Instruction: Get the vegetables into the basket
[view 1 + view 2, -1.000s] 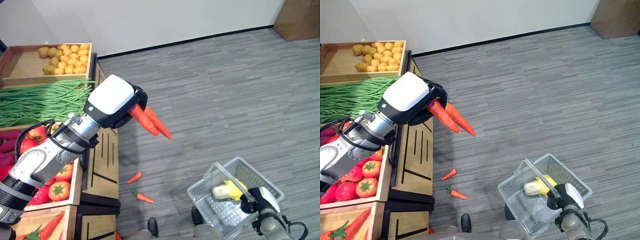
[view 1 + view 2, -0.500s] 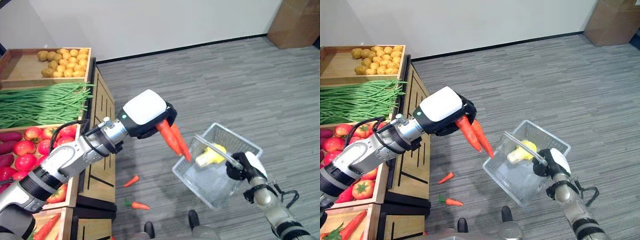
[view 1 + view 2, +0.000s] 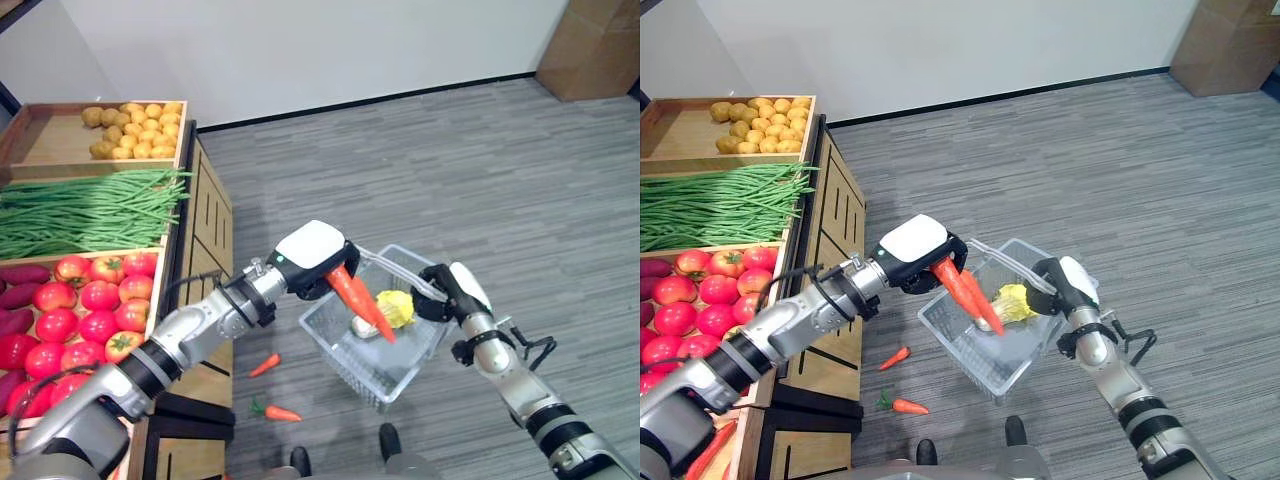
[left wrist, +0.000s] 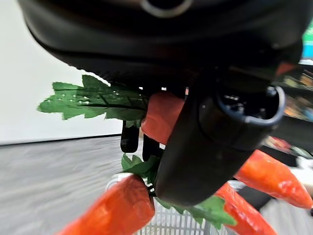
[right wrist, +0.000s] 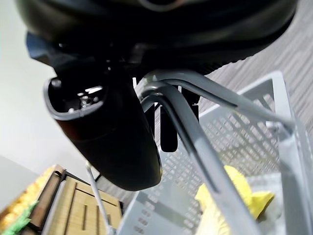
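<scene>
1. My left hand [image 3: 312,258], fingers clamped round the carrots [image 3: 362,302], has swung from beside the stall to over the basket [image 3: 345,350].
2. My right hand [image 3: 447,292], curled round the handle, has lifted the basket up underneath.
3. Tips inside; release should come next.

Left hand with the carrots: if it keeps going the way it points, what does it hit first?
Probably the basket: the carrots in the left hand already point down into it, toward the yellow-green vegetable inside. Depth is hard to judge.
</scene>
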